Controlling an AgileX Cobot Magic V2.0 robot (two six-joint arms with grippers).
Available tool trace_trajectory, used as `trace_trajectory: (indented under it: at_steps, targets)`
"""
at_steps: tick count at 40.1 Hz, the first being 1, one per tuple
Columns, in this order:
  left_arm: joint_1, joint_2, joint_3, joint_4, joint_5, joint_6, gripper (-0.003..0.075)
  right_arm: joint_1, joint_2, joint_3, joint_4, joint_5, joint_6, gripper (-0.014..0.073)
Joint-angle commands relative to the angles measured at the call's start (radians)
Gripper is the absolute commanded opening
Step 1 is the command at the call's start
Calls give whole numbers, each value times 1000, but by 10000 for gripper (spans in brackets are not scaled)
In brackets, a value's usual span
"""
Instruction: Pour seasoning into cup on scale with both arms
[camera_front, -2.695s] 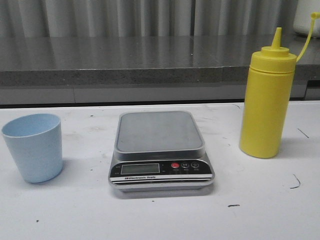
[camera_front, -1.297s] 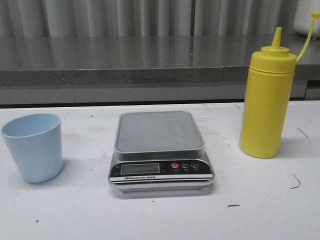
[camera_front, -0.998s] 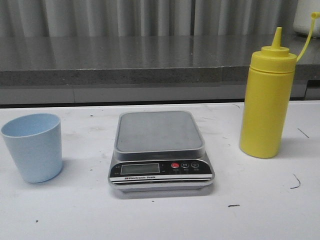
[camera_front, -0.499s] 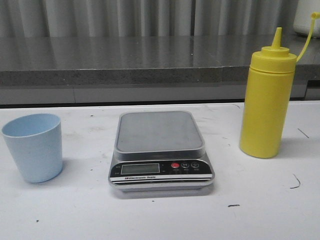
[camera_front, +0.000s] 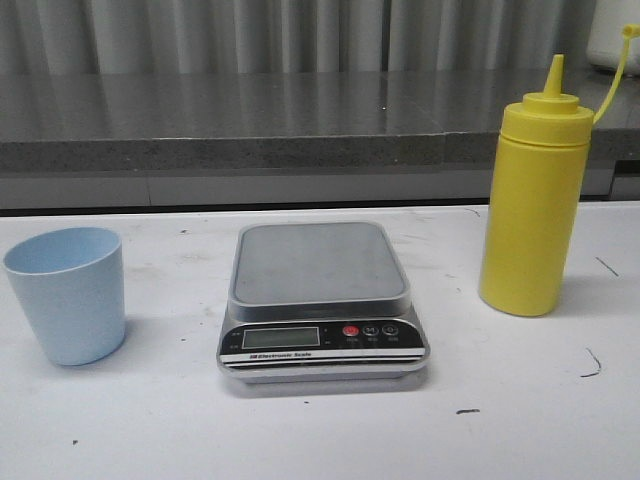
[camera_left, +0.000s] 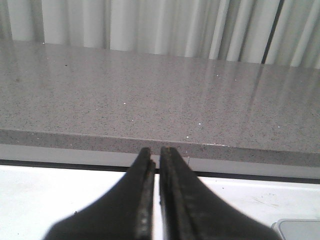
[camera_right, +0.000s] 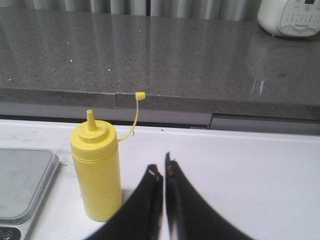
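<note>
steel-topped scale (camera_front: 320, 275) sits nearest you at centre, platform bare, with the light blue cup (camera_front: 68, 293) off to its left on the white table (camera_front: 320, 430) and the yellow seasoning bottle (camera_front: 532, 215) further back on the right. left gripper (camera_left: 155, 165) and right gripper (camera_right: 164, 175) both show fingers pressed together, holding nothing. nothing is started: you'll likely need the left one opened to carry the cup onto the scale.
</note>
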Motion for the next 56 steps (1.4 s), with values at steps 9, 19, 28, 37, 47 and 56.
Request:
trace_trajectory:
  at_steps: [9, 19, 28, 37, 47, 56]
  targets:
    - [-4, 8, -37, -10, -71, -8, 639, -5, 14, -37, 4, -74, -1, 606]
    - [-21, 79, -39, -10, -69, -8, 638, -5, 14, -36, 4, -75, -1, 610]
    - [-218, 247, -81, -10, -39, -8, 638, -5, 14, -36, 4, -75, -1, 610]
    - [-436, 512, -218, 45, 130, -8, 638, -5, 14, -36, 4, -73, -1, 610]
    - [-491, 810, -431, 45, 470, -8, 638, -5, 14, -35, 4, -69, -1, 610]
    - [-491, 985, -503, 45, 527, -8, 638, -5, 14, -35, 4, -64, -1, 610]
